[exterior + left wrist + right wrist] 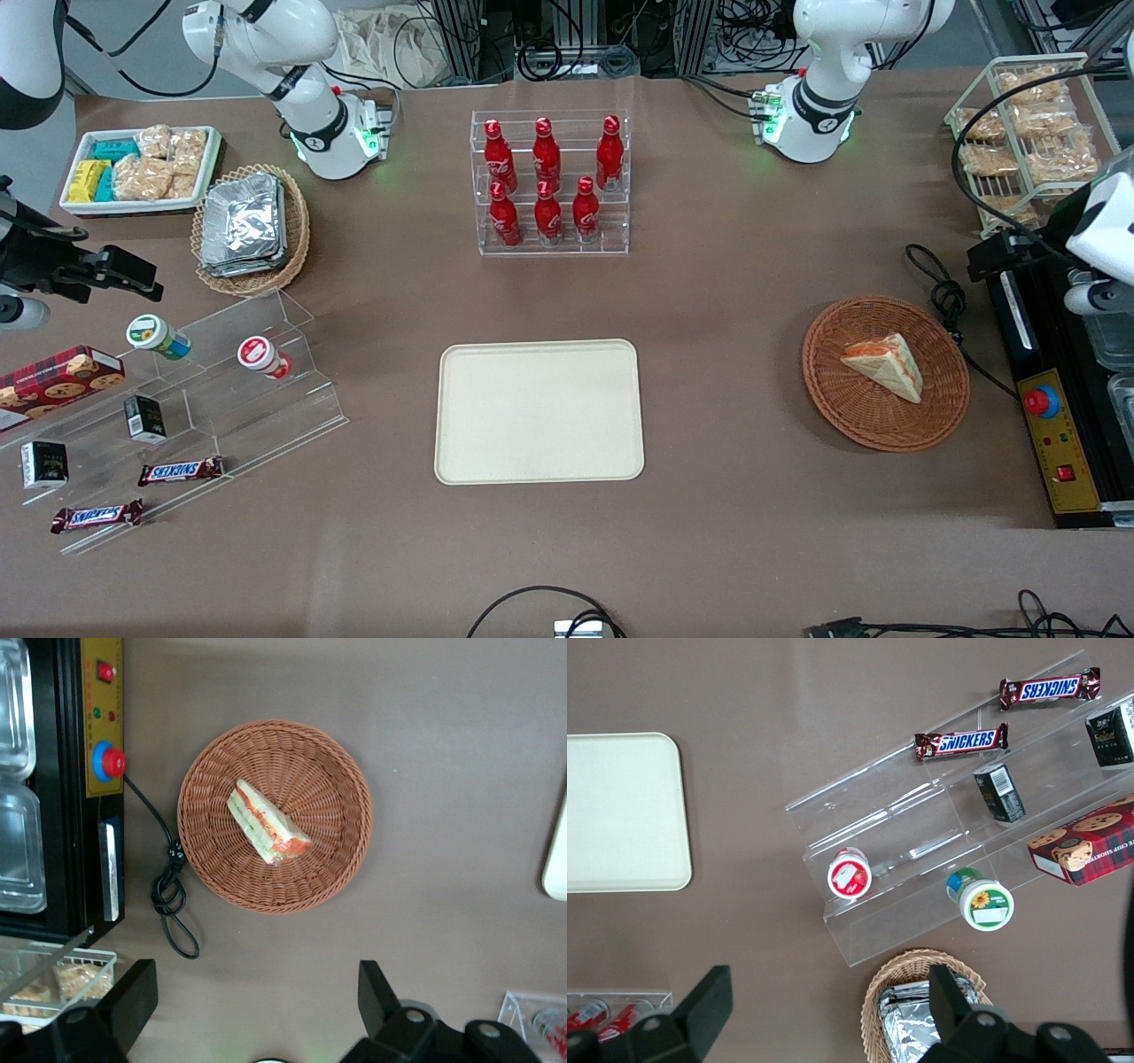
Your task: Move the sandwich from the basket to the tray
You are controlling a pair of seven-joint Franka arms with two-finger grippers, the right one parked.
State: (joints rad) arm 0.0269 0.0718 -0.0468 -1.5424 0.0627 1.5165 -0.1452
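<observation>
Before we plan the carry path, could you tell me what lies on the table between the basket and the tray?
Only bare brown table, in the front view, between the basket and the tray. The gripper is open, above the table beside the basket.

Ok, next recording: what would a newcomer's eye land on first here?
Probably the red bottles lined up in a clear rack, farther from the front camera than the bare cream tray. Next, the sandwich lying in the reddish-brown basket toward the working arm's end of the table. The gripper hangs above the table beside that basket, fingers open and holding nothing.
</observation>
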